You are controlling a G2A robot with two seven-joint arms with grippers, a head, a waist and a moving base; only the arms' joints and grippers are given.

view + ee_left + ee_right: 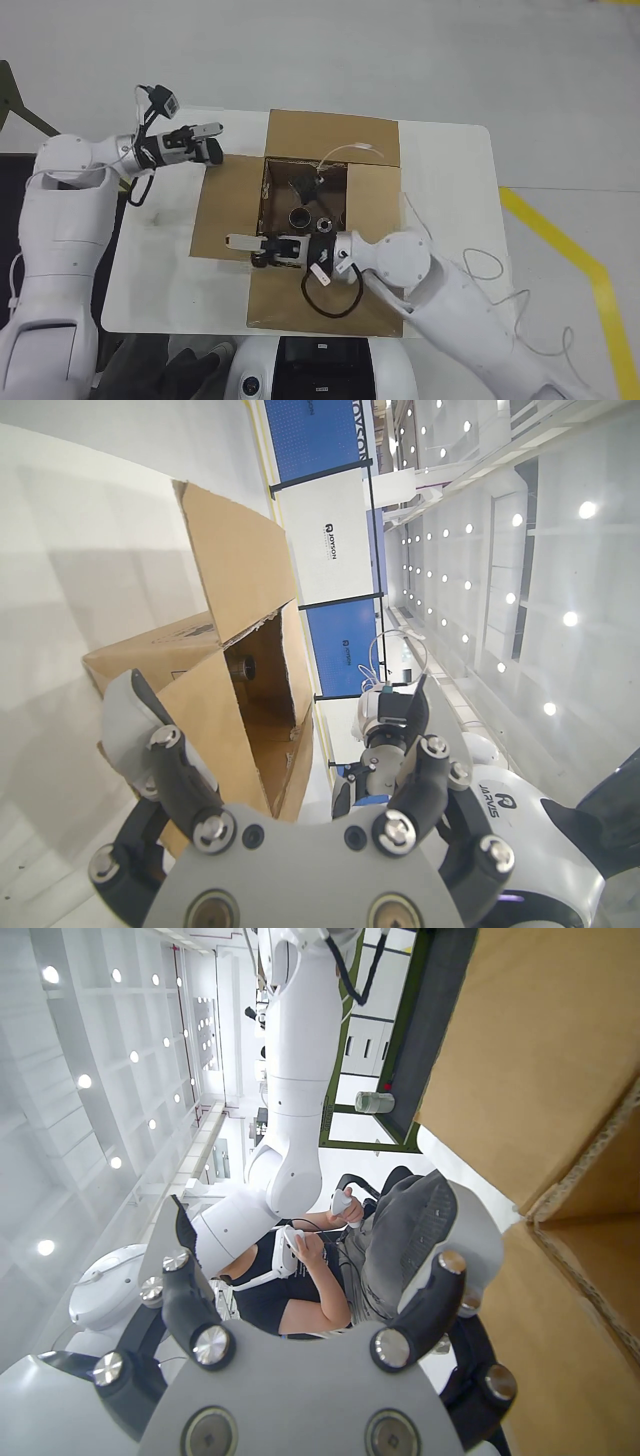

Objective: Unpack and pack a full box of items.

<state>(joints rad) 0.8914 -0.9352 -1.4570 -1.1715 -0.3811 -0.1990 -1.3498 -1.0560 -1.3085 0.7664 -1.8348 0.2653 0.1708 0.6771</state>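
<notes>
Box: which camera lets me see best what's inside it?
The top view: it looks straight down into the open box, showing dark items inside. The left wrist view sees it side-on, one item visible. The right wrist view catches flaps close up.

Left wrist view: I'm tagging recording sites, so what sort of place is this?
Probably a large industrial hall or robot test floor: high ceiling with rows of round lights, blue partition panels, and, from above, a yellow floor line.
</notes>
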